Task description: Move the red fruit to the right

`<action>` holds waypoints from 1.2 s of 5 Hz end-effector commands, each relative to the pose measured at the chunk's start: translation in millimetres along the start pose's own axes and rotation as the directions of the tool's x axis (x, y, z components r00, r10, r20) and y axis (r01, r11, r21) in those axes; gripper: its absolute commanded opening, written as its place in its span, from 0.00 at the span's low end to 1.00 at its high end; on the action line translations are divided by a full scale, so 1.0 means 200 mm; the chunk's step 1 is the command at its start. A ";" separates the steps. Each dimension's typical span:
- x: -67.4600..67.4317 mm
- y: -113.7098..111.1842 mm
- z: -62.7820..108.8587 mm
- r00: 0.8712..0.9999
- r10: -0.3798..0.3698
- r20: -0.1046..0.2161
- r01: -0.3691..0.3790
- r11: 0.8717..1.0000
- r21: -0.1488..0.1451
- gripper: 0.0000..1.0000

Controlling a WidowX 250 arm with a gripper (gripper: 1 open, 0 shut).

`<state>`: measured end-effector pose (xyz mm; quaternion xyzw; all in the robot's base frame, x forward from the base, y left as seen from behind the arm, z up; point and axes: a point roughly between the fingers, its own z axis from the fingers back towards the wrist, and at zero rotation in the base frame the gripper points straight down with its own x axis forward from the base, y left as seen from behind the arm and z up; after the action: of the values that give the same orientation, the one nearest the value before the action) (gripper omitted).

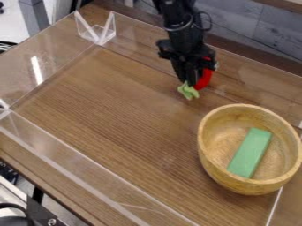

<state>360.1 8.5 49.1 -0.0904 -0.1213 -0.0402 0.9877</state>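
The red fruit (200, 79) is a small red strawberry with a light green cap (188, 89) pointing down and left. My black gripper (193, 74) comes down from above and is shut on it, holding it just over the wooden table (106, 115), up and left of the bowl. The gripper's fingers cover most of the fruit's upper half.
A wooden bowl (218, 154) stands at the right front with a flat green block (250, 152) inside. Clear plastic walls (41, 71) fence the table at the left and front. A small clear stand (97, 29) sits at the back left.
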 end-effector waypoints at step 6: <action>0.15 -0.10 0.20 0.995 -0.046 0.088 0.040 0.997 0.070 0.00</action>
<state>370.0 -8.3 67.6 -0.0605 -0.1259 -0.0510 0.9889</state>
